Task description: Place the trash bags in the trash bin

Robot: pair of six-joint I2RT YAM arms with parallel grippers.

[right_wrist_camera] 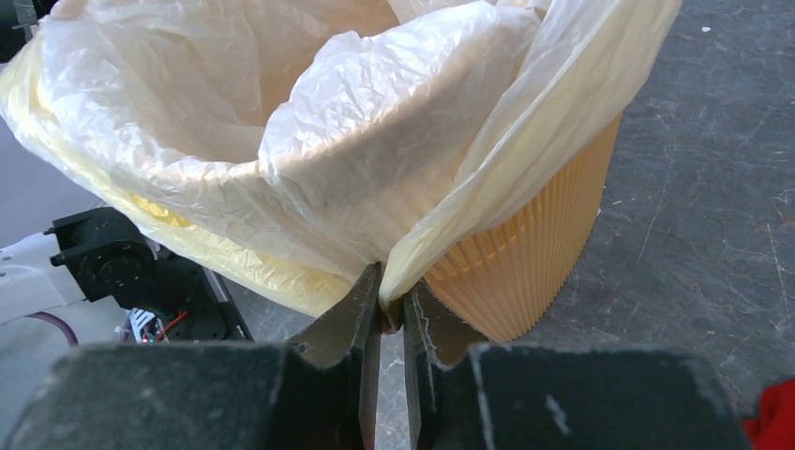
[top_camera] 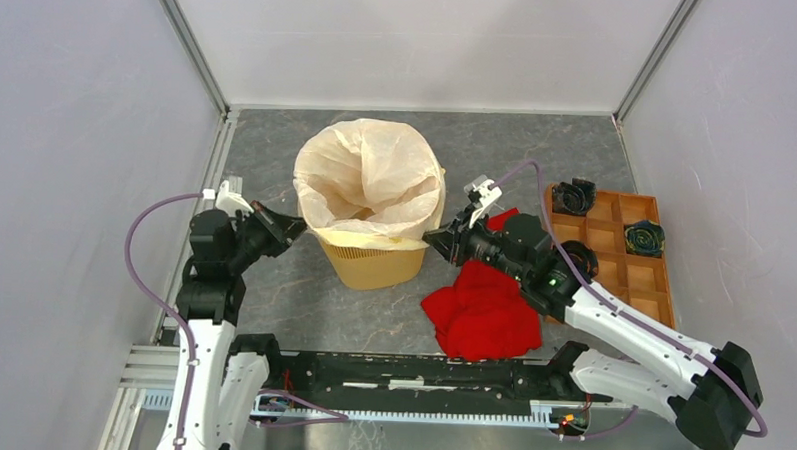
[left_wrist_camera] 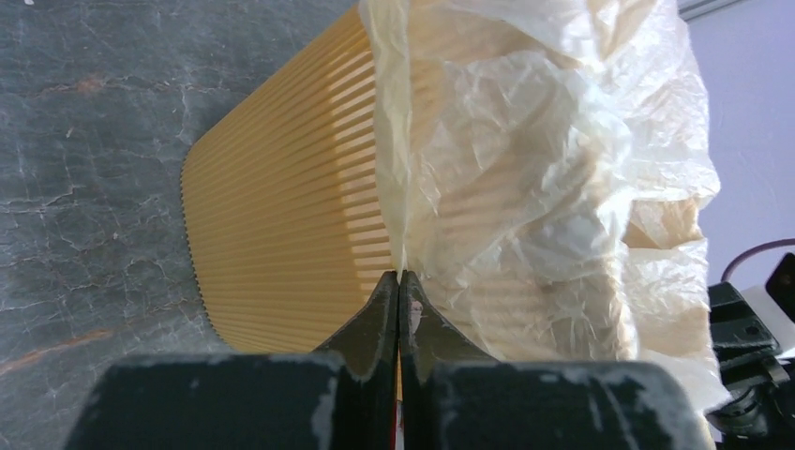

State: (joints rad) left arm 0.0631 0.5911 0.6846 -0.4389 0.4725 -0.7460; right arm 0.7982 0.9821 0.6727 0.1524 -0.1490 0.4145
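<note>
The yellow-orange trash bin (top_camera: 373,264) stands mid-table with the cream-white trash bag (top_camera: 368,179) billowing out of its mouth and draped over its rim. My left gripper (top_camera: 296,224) is at the bin's left side, shut on the bag's edge (left_wrist_camera: 401,187) beside the ribbed bin wall (left_wrist_camera: 281,225). My right gripper (top_camera: 432,238) is at the bin's right side, shut on a fold of the bag (right_wrist_camera: 441,234) just outside the bin wall (right_wrist_camera: 534,262). The bag's inside (right_wrist_camera: 309,141) is open and puffed.
A red cloth heap (top_camera: 482,310) lies right of the bin under my right arm. A brown wooden compartment tray (top_camera: 614,253) with three dark round items stands at the right. Grey walls close in on the left, right and back.
</note>
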